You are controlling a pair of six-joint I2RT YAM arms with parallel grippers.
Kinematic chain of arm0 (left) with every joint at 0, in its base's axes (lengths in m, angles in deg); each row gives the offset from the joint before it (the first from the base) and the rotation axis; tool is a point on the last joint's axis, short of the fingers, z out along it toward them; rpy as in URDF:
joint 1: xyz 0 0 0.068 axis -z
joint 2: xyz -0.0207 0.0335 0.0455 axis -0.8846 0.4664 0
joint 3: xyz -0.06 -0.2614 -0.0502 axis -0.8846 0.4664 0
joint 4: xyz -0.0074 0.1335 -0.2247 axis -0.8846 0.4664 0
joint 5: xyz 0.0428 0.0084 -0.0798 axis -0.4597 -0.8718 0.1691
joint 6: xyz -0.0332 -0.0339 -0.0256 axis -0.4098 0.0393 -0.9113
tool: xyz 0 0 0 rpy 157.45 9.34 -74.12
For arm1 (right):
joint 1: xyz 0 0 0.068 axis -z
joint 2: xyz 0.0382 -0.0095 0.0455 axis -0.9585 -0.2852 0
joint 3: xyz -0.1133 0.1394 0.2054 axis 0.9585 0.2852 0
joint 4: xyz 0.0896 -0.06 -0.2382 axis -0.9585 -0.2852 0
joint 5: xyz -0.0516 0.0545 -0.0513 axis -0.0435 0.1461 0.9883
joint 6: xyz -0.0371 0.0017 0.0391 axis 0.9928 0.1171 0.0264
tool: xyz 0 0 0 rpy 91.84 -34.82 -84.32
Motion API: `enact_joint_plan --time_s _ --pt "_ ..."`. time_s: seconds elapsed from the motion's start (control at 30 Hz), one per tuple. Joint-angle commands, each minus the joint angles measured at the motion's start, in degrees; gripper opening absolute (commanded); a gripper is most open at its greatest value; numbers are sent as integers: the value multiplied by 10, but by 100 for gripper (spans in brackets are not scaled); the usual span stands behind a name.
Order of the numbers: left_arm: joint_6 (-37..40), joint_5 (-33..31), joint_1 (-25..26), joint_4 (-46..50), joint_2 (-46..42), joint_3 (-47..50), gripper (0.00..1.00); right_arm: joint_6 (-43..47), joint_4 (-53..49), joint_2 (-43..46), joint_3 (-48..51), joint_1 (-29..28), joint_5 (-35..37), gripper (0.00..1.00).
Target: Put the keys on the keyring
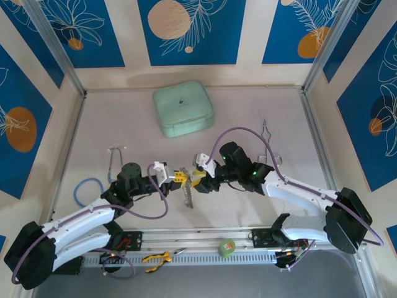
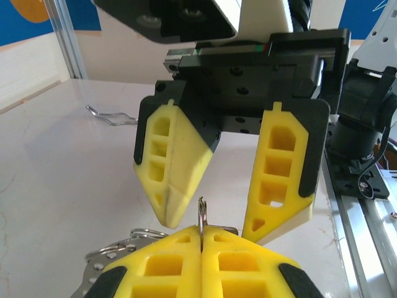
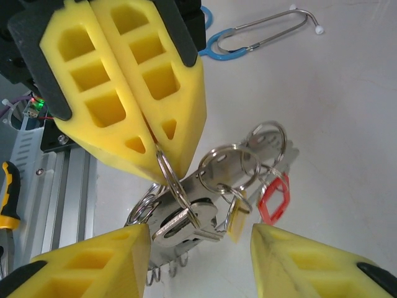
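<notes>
— Left gripper (image 1: 175, 176), top view: shut, tip to tip with right gripper (image 1: 200, 177), jaws apart. Silvery keys (image 1: 188, 195) just below.
— Room?
— Open pale tabletop (image 1: 111, 124) either side; rounded mint-green case (image 1: 183, 110) well behind.
— Left wrist?
— Thin steel keyring (image 2: 201, 214) pinched upright between ribbed yellow fingers (image 2: 161, 267); right's wedges spread, not touching it.
— Right wrist?
— Round rings (image 3: 232, 162), flat keys, red tag (image 3: 273, 202), yellow tag (image 3: 236, 218) bunched under that clamp, between open tips.

Mint-green case (image 1: 183, 108), green tape roll (image 1: 227, 248)
</notes>
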Motion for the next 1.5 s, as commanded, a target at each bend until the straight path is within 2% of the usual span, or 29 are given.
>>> enact_joint_plan --time_s 0.0,0.23,0.4,0.67,0.8,1.0,1.1,1.3,1.47 --pt "-9 19 2 -43 1 6 0 -7 31 -9 7 -4 -11 46" --pt "-8 16 3 -43 1 5 0 -5 45 -1 14 -3 -2 43" --pt "-8 17 3 -43 0 5 0 0 45 5 16 -4 22 32" --pt "-10 -4 2 -59 1 10 0 19 6 1 -4 -22 37 10" --pt "-10 -12 3 -71 8 9 0 38 -14 -16 -13 -46 55 7" --pt "-1 -18 2 -71 8 8 0 52 -33 -39 -24 -65 83 6" --pt "3 -19 2 -68 6 8 0 56 -38 -31 -22 -62 85 11" --pt "7 -13 2 -66 8 10 0 47 -36 21 2 -25 45 23" --pt "1 -4 2 -83 14 13 0 39 -23 36 9 -6 20 25"
